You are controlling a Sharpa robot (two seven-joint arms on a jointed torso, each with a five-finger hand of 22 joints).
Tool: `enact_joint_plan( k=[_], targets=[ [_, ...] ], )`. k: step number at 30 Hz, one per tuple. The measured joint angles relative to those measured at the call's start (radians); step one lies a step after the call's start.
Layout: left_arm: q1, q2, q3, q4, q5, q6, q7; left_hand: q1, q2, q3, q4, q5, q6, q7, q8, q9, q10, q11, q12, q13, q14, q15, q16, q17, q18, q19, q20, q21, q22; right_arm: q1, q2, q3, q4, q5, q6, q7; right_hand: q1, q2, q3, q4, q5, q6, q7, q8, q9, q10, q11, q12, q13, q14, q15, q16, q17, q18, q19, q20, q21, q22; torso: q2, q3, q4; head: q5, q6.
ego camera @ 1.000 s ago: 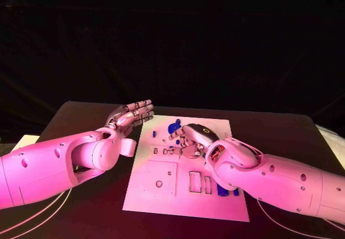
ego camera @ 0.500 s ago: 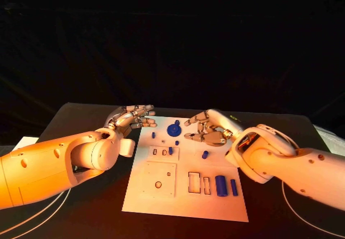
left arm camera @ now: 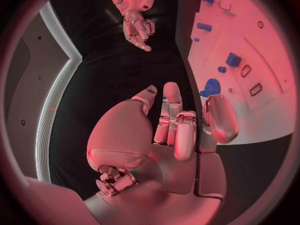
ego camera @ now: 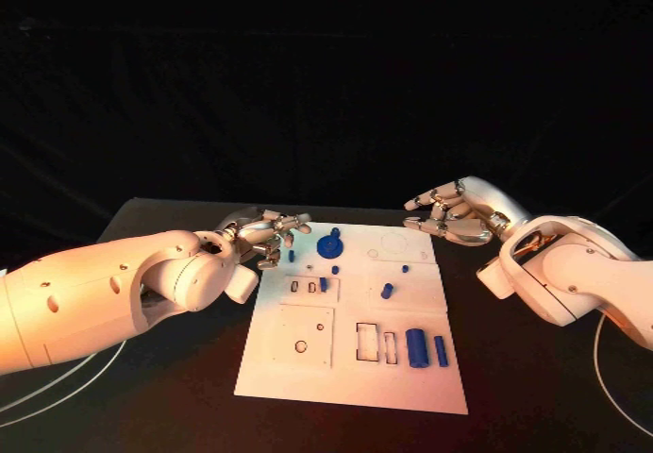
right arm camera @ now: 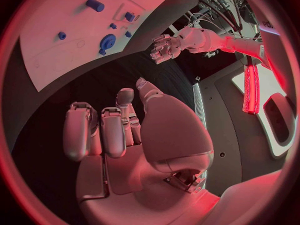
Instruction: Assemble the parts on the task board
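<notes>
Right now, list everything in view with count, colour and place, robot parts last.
Table: one, black, under everything.
Task board: one, white, middle of the table.
Gear-shaped part: one, blue, far end of the board.
Cylinder parts: two, blue, side by side toward the board's near right.
Small parts: several, blue, scattered over the board's middle and far half; exact count unclear.
Left hand: one, silver, at the board's far left edge, fingers curled, holding nothing visible.
Right hand: one, silver, above the table beyond the board's far right corner, holding nothing.
</notes>
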Motion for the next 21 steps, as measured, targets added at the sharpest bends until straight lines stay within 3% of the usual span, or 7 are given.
enact_joint_plan(
  k=[2,4,7,11,16,17,21],
  targets=[
    [0.016,0.015,0.000,-0.013,-0.069,0.031,-0.085,-0.015,0.014,-0.016,0.029,0.000,-0.008,-0.005,0.026,0.023,0.009,0.003,0.077,0.083,-0.001,-0.001,0.012,0.000,0.000,0.018,0.001,0.053,0.072,0.001,-0.004,0.000,-0.004,0.015,0.002,0.002,0.000,0.000,0.000,0.000,0.000,0.000,0.000,0.000,0.000,0.000,0.000,0.000,0.000,0.000,0.000,0.000,0.000,0.000,0.000,0.000,0.000,0.000,-0.004,0.0028,-0.0001,0.001,-0.002],
    [0.037,0.039,0.000,-0.032,-0.155,0.074,-0.182,-0.021,0.020,-0.040,0.056,0.000,-0.018,-0.007,0.056,0.050,0.022,0.001,0.132,0.145,-0.001,-0.001,0.013,0.000,-0.015,0.020,0.003,0.086,0.115,0.002,-0.004,0.000,-0.010,0.028,0.004,0.004,0.000,0.000,0.000,0.000,0.000,0.000,0.000,0.000,0.000,-0.004,0.004,-0.005,-0.004,0.000,0.000,0.000,0.000,0.000,0.000,0.000,0.000,0.000,-0.007,0.0049,-0.0001,0.002,-0.004],
    [0.056,0.070,0.001,-0.051,-0.276,0.138,-0.296,-0.033,0.019,-0.076,0.092,0.000,-0.027,-0.013,0.093,0.083,0.031,-0.003,0.178,0.199,-0.001,-0.001,0.013,0.000,-0.015,0.020,0.003,0.104,0.141,0.002,-0.003,-0.001,-0.019,0.039,0.007,0.007,0.000,0.000,0.000,0.000,0.000,0.000,0.000,0.000,0.000,-0.004,0.004,-0.005,-0.004,0.000,0.000,0.000,0.000,0.000,0.000,0.000,0.000,0.000,-0.013,0.0093,-0.0007,0.005,-0.009],
    [0.071,0.125,0.000,-0.086,-0.442,0.234,-0.436,-0.047,0.018,-0.156,0.172,-0.007,-0.054,-0.019,0.151,0.143,0.032,-0.005,0.203,0.239,-0.001,-0.008,0.013,0.000,-0.015,0.020,0.003,0.115,0.160,0.002,-0.001,-0.002,-0.028,0.051,0.012,0.008,0.000,0.000,0.000,0.000,0.000,0.000,0.000,0.000,0.000,-0.004,0.004,-0.009,-0.007,0.000,0.000,0.000,0.000,0.000,0.000,0.000,0.000,-0.001,-0.020,0.0151,-0.0035,0.008,-0.014],
    [0.079,0.194,-0.001,-0.144,-0.597,0.330,-0.547,-0.076,0.047,-0.229,0.185,-0.031,-0.060,-0.025,0.205,0.201,0.068,-0.016,0.259,0.305,0.000,-0.016,0.013,0.000,-0.017,0.031,-0.008,0.149,0.172,0.002,-0.002,-0.003,-0.036,0.058,0.019,0.008,0.000,0.000,0.000,0.000,0.000,0.000,0.000,0.000,0.000,-0.006,0.001,-0.015,-0.012,0.000,0.000,0.000,-0.001,0.000,0.000,0.000,0.000,-0.001,-0.025,0.0203,-0.0058,0.011,-0.020],
    [0.080,0.205,-0.001,-0.154,-0.619,0.342,-0.561,-0.083,0.051,-0.246,0.185,-0.035,-0.063,-0.028,0.216,0.214,0.076,-0.021,0.271,0.320,0.000,-0.019,0.013,0.000,-0.030,0.031,-0.008,0.157,0.172,0.002,-0.001,-0.003,-0.038,0.058,0.020,0.008,0.000,0.000,0.000,0.000,0.000,0.000,0.000,0.000,0.000,-0.007,0.000,-0.015,-0.012,0.000,0.000,0.000,-0.001,0.000,0.000,0.000,0.000,-0.001,-0.026,0.0211,-0.0064,0.012,-0.021],
    [0.083,0.242,-0.001,-0.189,-0.692,0.384,-0.602,-0.097,0.054,-0.290,0.185,-0.035,-0.061,-0.037,0.245,0.248,0.103,-0.027,0.308,0.364,0.001,-0.021,0.013,0.000,-0.030,0.035,-0.011,0.175,0.172,0.003,0.000,-0.004,-0.044,0.061,0.025,0.008,0.000,0.000,0.000,0.000,0.000,0.000,0.000,0.000,0.000,-0.011,0.004,-0.019,-0.016,0.000,0.000,-0.004,-0.003,0.000,-0.002,0.002,0.000,-0.004,-0.029,0.0244,-0.0081,0.015,-0.024]
  ],
)
